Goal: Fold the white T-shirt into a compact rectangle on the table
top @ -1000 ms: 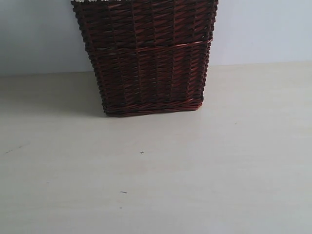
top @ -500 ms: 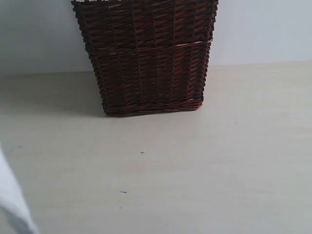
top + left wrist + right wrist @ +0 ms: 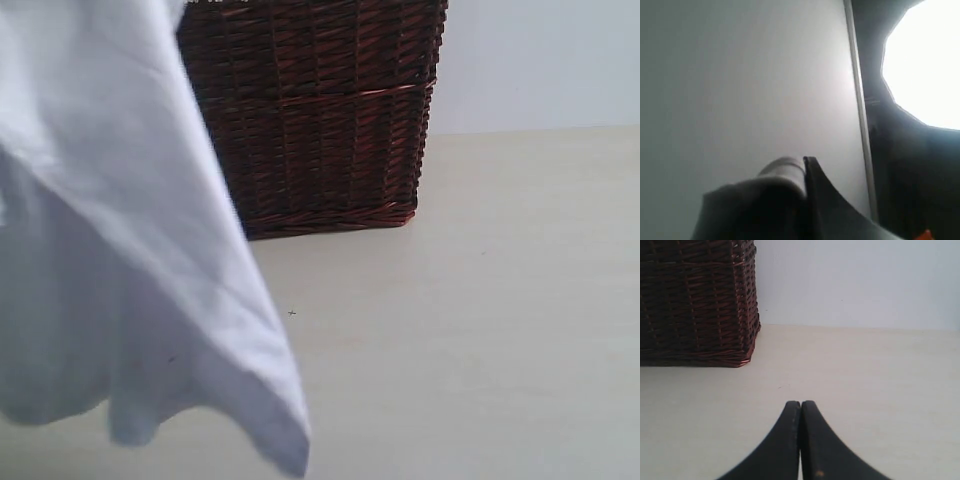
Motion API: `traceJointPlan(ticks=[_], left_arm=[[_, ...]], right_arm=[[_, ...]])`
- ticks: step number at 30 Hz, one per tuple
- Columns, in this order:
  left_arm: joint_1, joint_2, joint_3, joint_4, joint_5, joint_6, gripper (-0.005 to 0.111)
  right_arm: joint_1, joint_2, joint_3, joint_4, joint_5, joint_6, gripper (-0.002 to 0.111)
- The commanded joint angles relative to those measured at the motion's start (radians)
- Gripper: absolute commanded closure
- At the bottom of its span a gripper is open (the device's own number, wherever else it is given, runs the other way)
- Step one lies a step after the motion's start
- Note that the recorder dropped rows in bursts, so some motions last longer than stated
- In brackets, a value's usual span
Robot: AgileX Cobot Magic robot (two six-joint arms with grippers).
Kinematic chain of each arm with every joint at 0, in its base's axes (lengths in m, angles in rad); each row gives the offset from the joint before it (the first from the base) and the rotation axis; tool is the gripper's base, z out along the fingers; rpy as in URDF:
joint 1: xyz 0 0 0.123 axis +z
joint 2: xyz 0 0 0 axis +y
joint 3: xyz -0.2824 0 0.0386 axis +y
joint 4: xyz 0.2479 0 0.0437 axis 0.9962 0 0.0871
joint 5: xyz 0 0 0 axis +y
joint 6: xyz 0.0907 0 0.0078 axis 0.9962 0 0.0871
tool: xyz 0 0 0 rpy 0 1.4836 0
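Exterior view: the white T-shirt [image 3: 120, 250] hangs draped, plain; left fingers [image 3: 826, 207] pinch its cloth, right fingers [image 3: 782, 442] closed, empty.

The white T-shirt [image 3: 130, 250] hangs unfolded in loose, soft drapes at the left. Its uneven lower edge dangles over the desk [image 3: 480, 350], which is smooth, pale cream and faintly specked.

No legible text or markings

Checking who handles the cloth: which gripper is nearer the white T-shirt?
Left. The left gripper is shut on the white T-shirt; the right gripper, shut and empty, is over bare table.
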Motion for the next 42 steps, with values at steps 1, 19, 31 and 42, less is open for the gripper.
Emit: traceJointPlan(ticks=[1, 19, 31, 42], left_arm=[[-0.049, -0.004, 0.129, -0.06, -0.036, -0.004, 0.107], [-0.336, -0.06, 0.302, -0.05, -0.029, -0.004, 0.107], [0.03, -0.115, 0.875, 0.102, -0.334, -0.004, 0.107], [0.257, -0.111, 1.308, 0.154, -0.179, -0.004, 0.103]], right_arm=[[-0.002, -0.006, 0.004, -0.007, -0.005, 0.0, 0.108], [-0.002, -0.006, 0.004, -0.007, -0.005, 0.0, 0.108], [-0.002, -0.006, 0.004, -0.007, -0.005, 0.0, 0.108], [-0.002, -0.006, 0.004, -0.007, -0.005, 0.0, 0.108]])
